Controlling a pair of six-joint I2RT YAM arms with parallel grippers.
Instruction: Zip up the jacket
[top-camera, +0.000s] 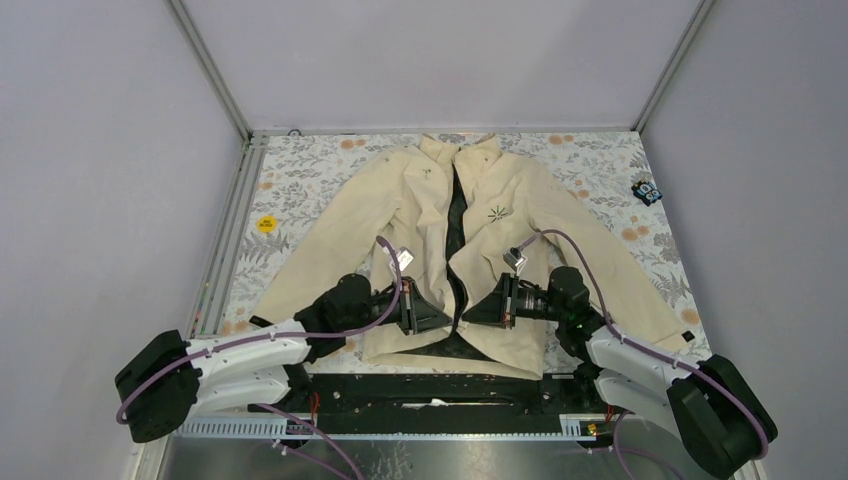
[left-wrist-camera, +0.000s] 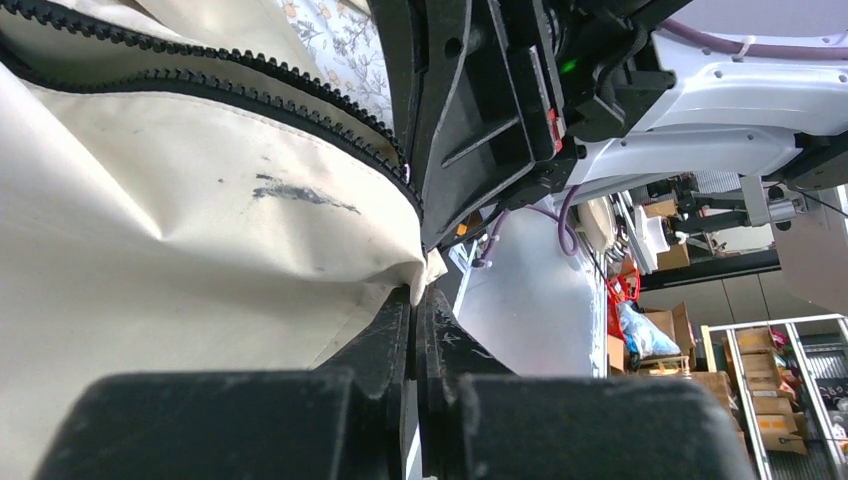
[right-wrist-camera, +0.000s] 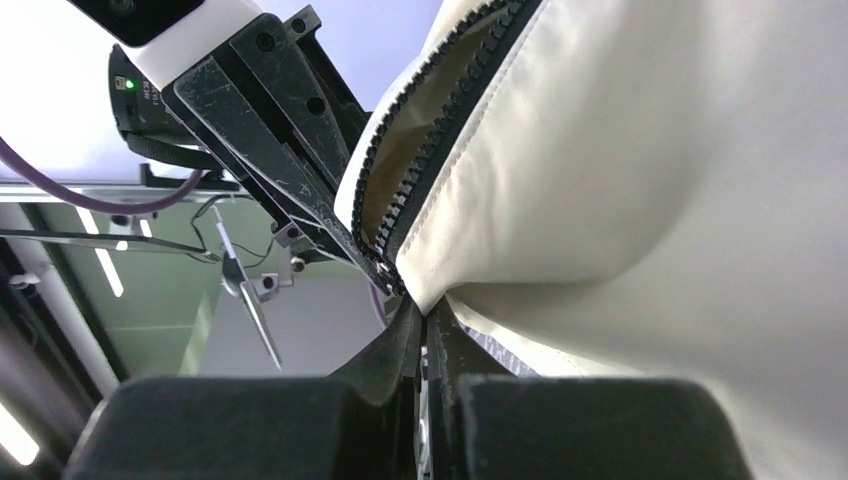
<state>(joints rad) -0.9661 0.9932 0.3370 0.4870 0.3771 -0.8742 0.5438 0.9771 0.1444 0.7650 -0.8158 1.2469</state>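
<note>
Jacket (top-camera: 400, 215), unzipped: left pincer (left-wrist-camera: 415, 300) and right pincer (right-wrist-camera: 424, 318) each clamped on a front hem corner; bring zipper (left-wrist-camera: 250, 90) ends level, taut, before mating.

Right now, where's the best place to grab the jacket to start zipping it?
At the bottom ends of the zipper, each front edge pinched from its own side; the jacket lies flat and open, hem on the near side.
</note>
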